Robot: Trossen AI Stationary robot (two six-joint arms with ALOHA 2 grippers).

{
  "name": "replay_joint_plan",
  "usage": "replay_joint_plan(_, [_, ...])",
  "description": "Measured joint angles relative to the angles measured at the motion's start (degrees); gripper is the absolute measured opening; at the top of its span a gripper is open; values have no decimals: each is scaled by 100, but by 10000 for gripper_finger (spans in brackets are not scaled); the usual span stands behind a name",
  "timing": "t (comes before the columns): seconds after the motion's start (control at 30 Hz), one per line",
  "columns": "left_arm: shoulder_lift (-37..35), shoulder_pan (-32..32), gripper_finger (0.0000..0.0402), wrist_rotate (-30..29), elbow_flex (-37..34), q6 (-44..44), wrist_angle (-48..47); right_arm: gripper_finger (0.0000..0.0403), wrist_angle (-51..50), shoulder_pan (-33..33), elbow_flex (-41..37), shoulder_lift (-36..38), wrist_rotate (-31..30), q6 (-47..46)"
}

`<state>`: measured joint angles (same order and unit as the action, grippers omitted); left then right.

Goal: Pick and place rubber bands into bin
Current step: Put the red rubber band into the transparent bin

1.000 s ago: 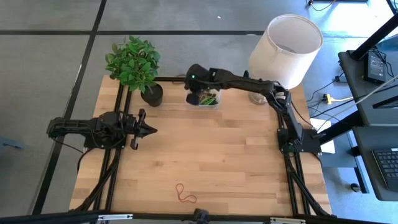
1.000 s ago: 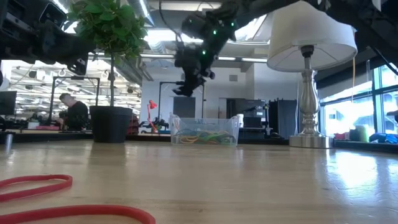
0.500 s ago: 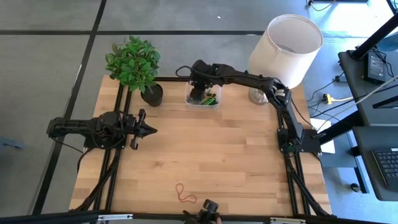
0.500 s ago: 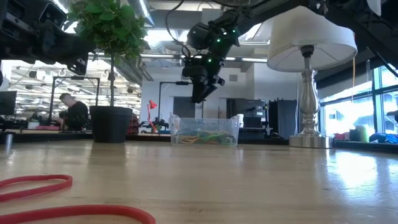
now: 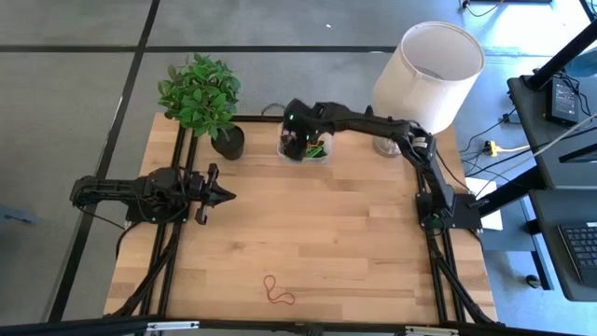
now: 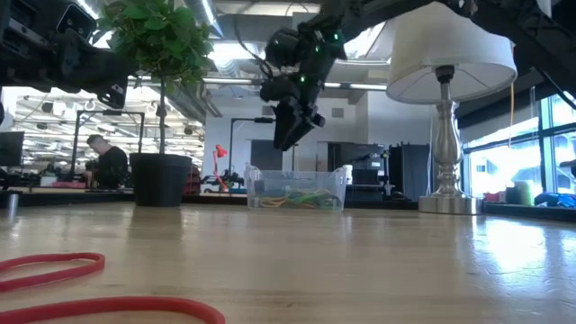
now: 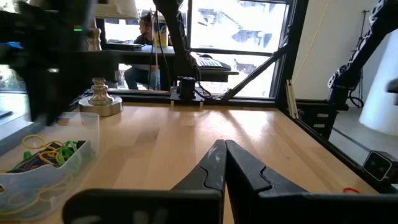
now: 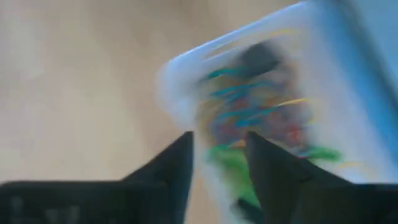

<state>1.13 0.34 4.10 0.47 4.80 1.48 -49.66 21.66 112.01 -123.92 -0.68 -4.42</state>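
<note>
The clear bin [image 5: 319, 156] stands at the table's far edge, between the plant pot and the lamp, and holds several coloured rubber bands [image 6: 297, 200]. It also shows in the left wrist view [image 7: 43, 168] and the right wrist view [image 8: 186, 68]. My right gripper [image 5: 298, 142] hangs above the bin [image 6: 297, 180], fingers pointing down, open and empty [image 8: 219, 144]. One red rubber band [image 5: 276, 291] lies flat near the table's near edge [image 6: 54, 266]. My left gripper [image 5: 227, 195] waits shut and empty at the table's left [image 7: 224, 149].
A black plant pot [image 5: 229, 142] with a green plant [image 5: 201, 93] stands left of the bin. A lamp with a white shade [image 5: 427, 75] stands right of it, its base [image 6: 447, 203] on the table. Bare wood lies between the bin and the red band.
My right gripper has stayed above the bin, shifting a little toward the table's right edge and slightly down, with its fingers tipping more steeply downward. The bin and the red band on the table have kept their places.
</note>
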Motion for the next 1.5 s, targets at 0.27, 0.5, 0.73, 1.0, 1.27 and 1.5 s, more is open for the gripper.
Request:
replay_joint_plan(0.27, [0, 0, 1, 0, 0, 0, 0, 12, -538, -1448, -2, 83, -54, 116])
replay_joint_plan(0.5, [0, 0, 1, 2, 0, 0, 0, 5, -596, -3146, -2, 90, -393, 455])
replay_joint_plan(0.73, [0, 0, 1, 2, 0, 0, 0, 34, -166, -4230, -2, -5, -491, -129])
replay_joint_plan(1.0, [0, 0, 1, 2, 0, 0, 0, 91, 888, -4797, -7, -652, -478, -752])
replay_joint_plan(1.27, [0, 2, 1, 2, 0, 0, 0, 172, 2048, -4824, -7, -1221, -482, -1052])
replay_joint_plan(1.5, [-1, 1, 1, 2, 0, 0, 0, 226, 2982, -4864, -7, -1697, -487, -580])
